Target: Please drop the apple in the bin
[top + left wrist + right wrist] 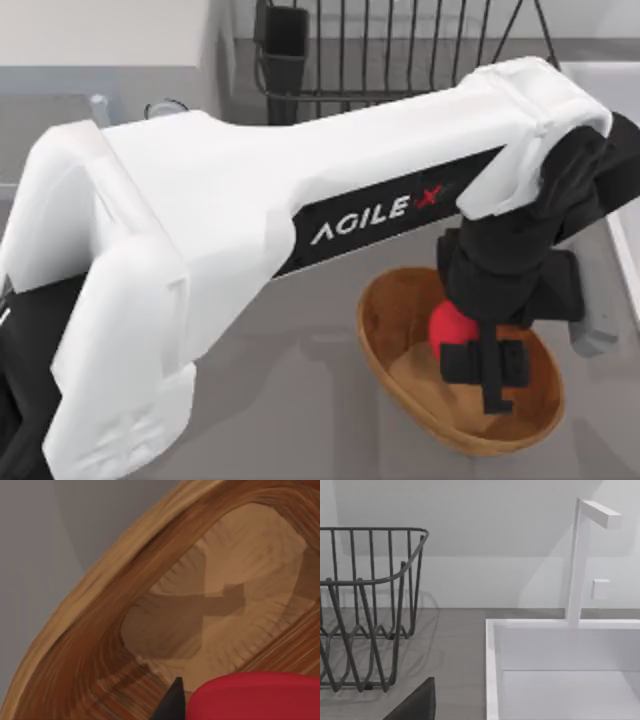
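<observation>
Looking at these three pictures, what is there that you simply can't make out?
- Top view: most of the apple is hidden behind the left claw over the basket.
- Left wrist view: the apple is cut off by the picture's edge, so how it is gripped stays unclear.
- Right wrist view: the dish rack and the sink are cut off by the edges; the right claw's fingers can't be judged.

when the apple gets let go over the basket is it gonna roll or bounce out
Probably rolls a little: the apple looks round and smooth. Likely stays in, since the left tool holds it low over the basket, whose walls curve up. It looks firm, so bruising seems unlikely.
</observation>
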Action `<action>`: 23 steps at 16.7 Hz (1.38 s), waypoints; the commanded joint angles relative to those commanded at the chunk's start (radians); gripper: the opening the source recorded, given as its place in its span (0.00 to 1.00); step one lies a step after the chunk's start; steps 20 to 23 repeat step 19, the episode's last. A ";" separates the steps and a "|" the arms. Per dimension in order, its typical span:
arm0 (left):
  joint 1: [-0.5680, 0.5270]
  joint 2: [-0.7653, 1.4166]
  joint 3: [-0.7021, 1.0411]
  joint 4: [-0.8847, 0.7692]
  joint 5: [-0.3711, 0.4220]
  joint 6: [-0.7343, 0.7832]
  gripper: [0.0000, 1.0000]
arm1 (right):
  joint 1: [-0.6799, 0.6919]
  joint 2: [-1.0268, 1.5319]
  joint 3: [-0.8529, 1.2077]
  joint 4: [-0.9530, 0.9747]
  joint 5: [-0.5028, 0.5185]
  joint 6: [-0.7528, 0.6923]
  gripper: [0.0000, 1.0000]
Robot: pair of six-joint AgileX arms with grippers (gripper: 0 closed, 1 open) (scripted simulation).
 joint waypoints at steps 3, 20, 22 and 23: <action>0.000 0.000 0.000 0.000 0.000 0.000 0.23 | 0.000 0.000 0.000 0.000 0.000 0.000 1.00; 0.000 0.000 0.000 0.000 0.000 0.000 1.00 | 0.000 0.000 0.000 0.000 0.000 0.000 1.00; 0.000 0.000 0.000 0.000 0.000 0.000 1.00 | 0.000 0.000 0.000 0.000 0.000 0.000 1.00; 0.000 0.000 0.000 0.000 0.000 0.000 1.00 | 0.000 0.000 0.000 0.000 0.000 0.000 1.00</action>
